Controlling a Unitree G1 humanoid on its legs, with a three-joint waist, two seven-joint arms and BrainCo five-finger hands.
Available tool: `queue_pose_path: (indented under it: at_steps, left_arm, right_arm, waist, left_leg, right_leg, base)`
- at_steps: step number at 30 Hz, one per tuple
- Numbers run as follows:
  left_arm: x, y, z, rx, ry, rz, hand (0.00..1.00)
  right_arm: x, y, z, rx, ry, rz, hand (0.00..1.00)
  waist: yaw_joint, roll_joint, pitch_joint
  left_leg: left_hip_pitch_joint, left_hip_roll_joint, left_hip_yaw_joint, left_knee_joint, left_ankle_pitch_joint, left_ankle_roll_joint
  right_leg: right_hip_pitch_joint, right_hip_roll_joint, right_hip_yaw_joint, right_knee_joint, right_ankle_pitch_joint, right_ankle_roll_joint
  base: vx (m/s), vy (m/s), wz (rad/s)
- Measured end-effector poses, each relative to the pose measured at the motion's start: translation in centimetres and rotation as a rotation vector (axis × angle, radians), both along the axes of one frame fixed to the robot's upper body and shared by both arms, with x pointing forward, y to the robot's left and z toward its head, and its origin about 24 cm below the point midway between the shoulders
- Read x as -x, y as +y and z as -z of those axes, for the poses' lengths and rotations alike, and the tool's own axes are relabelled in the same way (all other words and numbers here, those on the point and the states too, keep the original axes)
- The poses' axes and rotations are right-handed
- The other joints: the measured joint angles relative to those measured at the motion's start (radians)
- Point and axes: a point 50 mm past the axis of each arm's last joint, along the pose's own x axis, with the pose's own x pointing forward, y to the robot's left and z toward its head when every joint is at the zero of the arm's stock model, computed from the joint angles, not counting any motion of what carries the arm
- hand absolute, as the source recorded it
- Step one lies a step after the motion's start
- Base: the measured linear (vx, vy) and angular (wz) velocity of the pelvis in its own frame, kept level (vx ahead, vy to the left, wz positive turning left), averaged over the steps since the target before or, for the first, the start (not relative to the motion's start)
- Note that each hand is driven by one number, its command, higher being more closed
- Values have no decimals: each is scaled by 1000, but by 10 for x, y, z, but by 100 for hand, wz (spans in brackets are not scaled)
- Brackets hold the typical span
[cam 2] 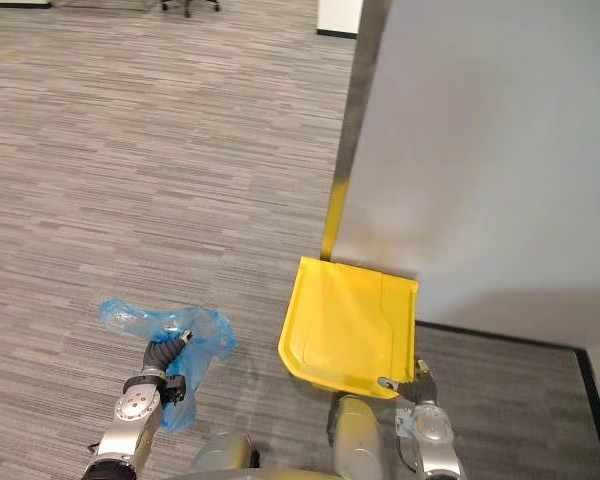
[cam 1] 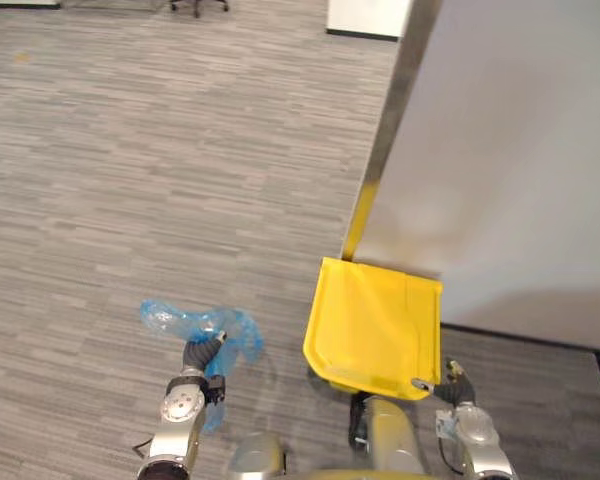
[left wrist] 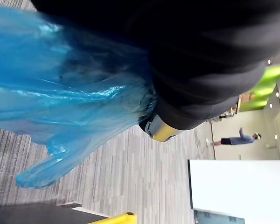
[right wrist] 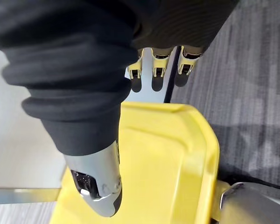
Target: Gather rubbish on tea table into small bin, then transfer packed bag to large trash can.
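Now blue bag (cam 1: 166, 320) in left hand (cam 1: 200, 354)

Thin glossy crinkled blue plastic bag (cam 1: 195, 325), smooth yellow plastic lid (cam 1: 375, 325), matt grey streaked carpet (cam 1: 130, 150).

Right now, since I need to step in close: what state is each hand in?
Left hand: shut on the blue bag.
Right hand: open, at the yellow lid's edge.
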Motion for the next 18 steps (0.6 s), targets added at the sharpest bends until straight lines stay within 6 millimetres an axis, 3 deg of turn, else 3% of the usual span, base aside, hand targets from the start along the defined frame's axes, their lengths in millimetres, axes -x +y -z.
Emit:
queue_pose_path:
  at_steps: [3,6,12,15,18]
  left_arm:
    - [4,1,3,1,17,-1,100]
    - [3,0,3,3,15,2,100]
    - [16,4,15,6,77,-5,100]
    - [17,5,15,6,81,-7,100]
    - [20,5,19,7,99,-11,100]
  right_arm:
    - [-18,7,-7,-31,-57,-1,0]
    - [-21,11,-6,-37,-63,-18,0]
    - [-4,28,14,-77,47,-64,0]
    - [-4,29,14,-76,50,-69,0]
    - [-3,29,15,-74,56,-67,0]
  waist:
    - [-7,-13,-19]
    - [-7,-24,-40]
    - [-9,-54,-86]
    - [-9,-54,-93]
    - [-11,-65,-101]
  left_leg:
    - [14,40,18,-101,38,-60]
    - [28,49,39,-171,59,-58]
    - [16,38,45,-186,92,-63]
    - [5,37,32,-186,93,-62]
    - [14,30,32,-202,132,-83]
  right_leg:
    - [-3,26,-22,-37,1,-11]
    - [-3,31,-18,-78,6,-13]
    - [18,27,-17,-148,39,0]
    - [19,24,-28,-157,45,-1]
    - [37,8,-37,-157,55,-12]
  base:
    - [354,-170,-2]
    - [163,-51,-4]
    - [29,38,4]
    - [2,10,12]
    - [2,-17,21]
